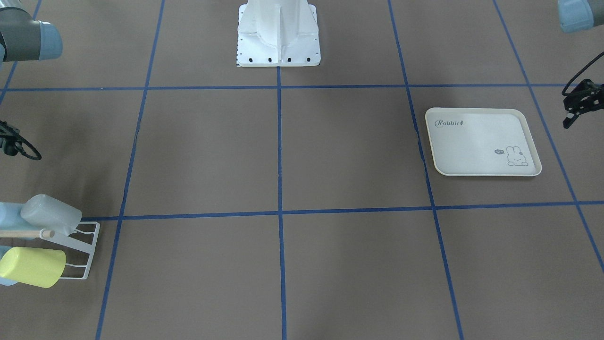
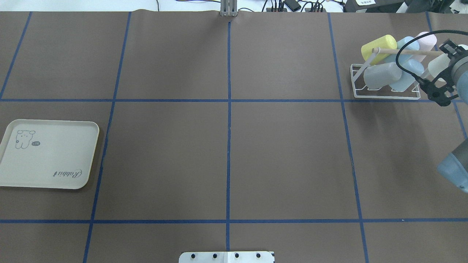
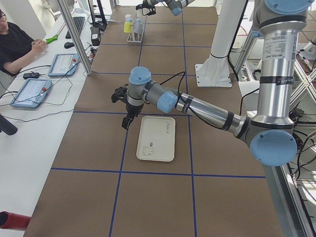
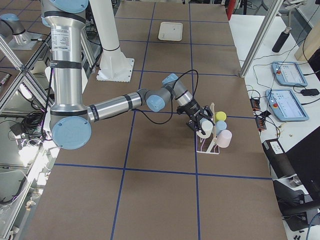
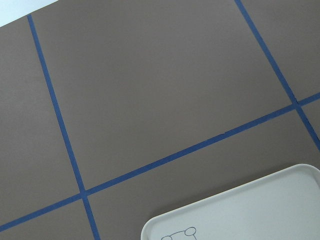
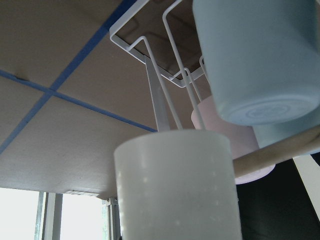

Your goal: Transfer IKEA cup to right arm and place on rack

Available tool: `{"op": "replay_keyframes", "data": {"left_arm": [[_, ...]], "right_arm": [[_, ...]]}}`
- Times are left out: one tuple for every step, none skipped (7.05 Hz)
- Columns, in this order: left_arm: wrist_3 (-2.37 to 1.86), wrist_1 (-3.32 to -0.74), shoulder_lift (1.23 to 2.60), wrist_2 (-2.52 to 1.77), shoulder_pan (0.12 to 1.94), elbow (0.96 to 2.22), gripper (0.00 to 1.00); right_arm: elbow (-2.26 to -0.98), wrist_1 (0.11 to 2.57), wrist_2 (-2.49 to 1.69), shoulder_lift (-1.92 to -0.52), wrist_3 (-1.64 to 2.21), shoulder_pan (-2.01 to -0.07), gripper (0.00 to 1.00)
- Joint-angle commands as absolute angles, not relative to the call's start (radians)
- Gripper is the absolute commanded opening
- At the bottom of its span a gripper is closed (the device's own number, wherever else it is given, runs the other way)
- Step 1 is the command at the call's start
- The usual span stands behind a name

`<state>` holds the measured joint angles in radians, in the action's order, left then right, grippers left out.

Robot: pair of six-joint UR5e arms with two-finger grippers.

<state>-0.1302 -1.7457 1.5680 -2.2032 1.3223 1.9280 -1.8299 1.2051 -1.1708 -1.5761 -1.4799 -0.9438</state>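
Observation:
A white IKEA cup (image 2: 437, 67) hangs at the right end of the white wire rack (image 2: 384, 96), in line with its near row. My right gripper (image 2: 442, 71) has a finger on either side of it and looks shut on it. The same cup (image 6: 175, 190) fills the lower middle of the right wrist view, just left of the wooden rod (image 6: 280, 152). Yellow (image 2: 378, 47), grey (image 2: 382, 76), blue (image 2: 406, 76) and pink (image 2: 426, 38) cups sit on the rack. My left gripper (image 1: 576, 106) hovers open and empty beside the rabbit-print tray (image 1: 472, 141).
The cream tray (image 2: 47, 160) lies bare on the robot's left side. The white robot base (image 1: 278, 33) stands at the table's middle edge. A person (image 3: 17, 44) sits at a side desk with tablets. Blue tape lines grid the brown table.

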Motion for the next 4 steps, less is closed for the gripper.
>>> {"op": "replay_keyframes", "data": {"left_arm": [[-0.132,-1.744,1.568,-2.204,1.322,1.928,1.00],[-0.132,-1.746,1.568,-2.204,1.322,1.928,1.00],[-0.132,-1.744,1.568,-2.204,1.322,1.928,1.00],[-0.132,-1.746,1.568,-2.204,1.322,1.927,1.00]], "right_arm": [[-1.827,1.206,-1.163,-1.575,-1.482,-0.939,0.45],[-1.825,1.207,-1.145,-1.575,-1.482,-0.928,0.45],[-1.825,1.209,-1.123,-1.577,-1.483,-0.917,0.45],[-1.821,1.210,-1.112,-1.578,-1.483,-0.908,0.45]]}}
